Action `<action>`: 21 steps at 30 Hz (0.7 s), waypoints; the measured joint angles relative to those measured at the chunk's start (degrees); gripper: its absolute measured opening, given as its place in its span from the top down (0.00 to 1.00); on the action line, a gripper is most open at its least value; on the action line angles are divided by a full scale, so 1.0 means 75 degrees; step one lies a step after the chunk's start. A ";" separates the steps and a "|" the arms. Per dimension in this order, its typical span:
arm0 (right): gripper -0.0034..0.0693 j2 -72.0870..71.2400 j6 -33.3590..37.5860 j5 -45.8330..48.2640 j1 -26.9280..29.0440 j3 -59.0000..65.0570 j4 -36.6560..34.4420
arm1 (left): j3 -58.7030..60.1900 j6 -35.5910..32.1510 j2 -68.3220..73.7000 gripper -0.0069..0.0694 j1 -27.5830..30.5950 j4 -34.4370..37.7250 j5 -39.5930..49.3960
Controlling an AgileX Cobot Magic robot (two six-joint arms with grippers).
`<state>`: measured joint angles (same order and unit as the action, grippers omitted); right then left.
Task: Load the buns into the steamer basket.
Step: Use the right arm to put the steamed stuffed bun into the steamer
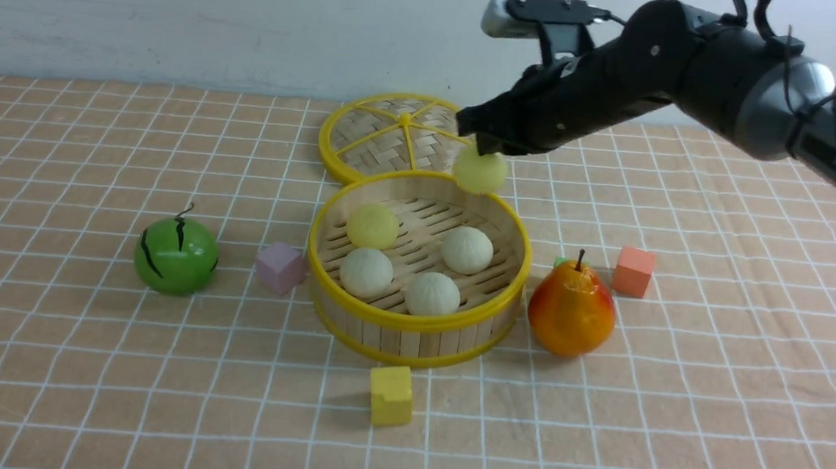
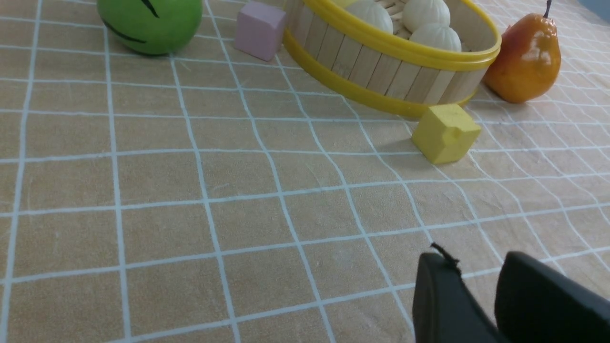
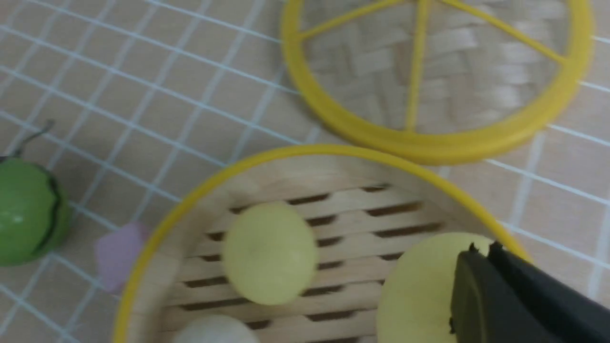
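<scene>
The steamer basket (image 1: 412,324) stands mid-table with a pale yellow bun (image 1: 372,225) and three off-white buns (image 1: 467,250) (image 1: 366,273) (image 1: 433,294) on its slats. Another pale yellow bun (image 1: 479,171) is in the air just above the basket's far rim, right under my right gripper (image 1: 477,141). In the right wrist view that bun (image 3: 419,286) lies beside and below the right gripper (image 3: 483,248), whose jaws are pressed together with nothing showing between them. My left gripper (image 2: 476,259) hovers low over the cloth in front of the basket (image 2: 405,47), open and empty.
The woven lid (image 1: 395,134) lies flat behind the basket. A green striped ball (image 1: 176,254) and pink cube (image 1: 279,267) sit to its left, a pear (image 1: 571,311) and orange cube (image 1: 634,272) to its right, a yellow cube (image 1: 390,394) in front.
</scene>
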<state>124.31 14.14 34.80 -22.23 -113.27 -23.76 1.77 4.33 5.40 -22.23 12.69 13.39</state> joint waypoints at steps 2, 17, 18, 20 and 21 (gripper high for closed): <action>0.97 0.0111 0.0047 -0.0136 -0.0112 0.0007 -0.0074 | 0.0000 0.0000 0.0000 0.68 0.0000 0.0000 0.0000; 0.77 0.1339 0.0066 -0.1502 -0.0269 0.0007 -0.0224 | 0.0000 0.0000 0.0000 0.66 0.0000 0.0000 0.0000; 0.68 0.1349 0.0066 -0.1531 -0.0269 0.0007 -0.0224 | 0.0000 0.0000 0.0000 0.66 0.0000 0.0000 0.0000; 0.60 0.1326 0.0066 -0.1480 -0.0269 0.0007 -0.0224 | 0.0000 0.0000 0.0000 0.65 0.0000 0.0000 0.0000; 0.54 0.1265 0.0066 -0.1391 -0.0269 0.0007 -0.0224 | 0.0000 0.0000 0.0000 0.65 0.0000 0.0000 0.0000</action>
<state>133.80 14.64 24.37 -24.25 -113.22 -25.44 1.77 4.33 5.40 -22.23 12.69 13.39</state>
